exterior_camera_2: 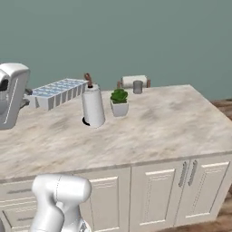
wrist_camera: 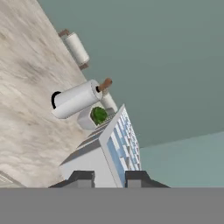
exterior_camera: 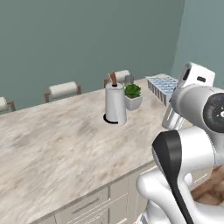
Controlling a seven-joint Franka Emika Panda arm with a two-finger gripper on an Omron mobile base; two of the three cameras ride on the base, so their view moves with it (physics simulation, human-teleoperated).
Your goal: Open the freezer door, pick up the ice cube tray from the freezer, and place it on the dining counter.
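My jaws pinch the tray [wrist_camera: 105, 153] at its near end. Its long axis runs straight out from me, above the counter [exterior_camera_2: 149, 127], roll [exterior_camera_2: 93, 106] just beyond.

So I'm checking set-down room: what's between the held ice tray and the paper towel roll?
Bare beige marble counter, by the right base view; pale blue ice tray, white towel roll.
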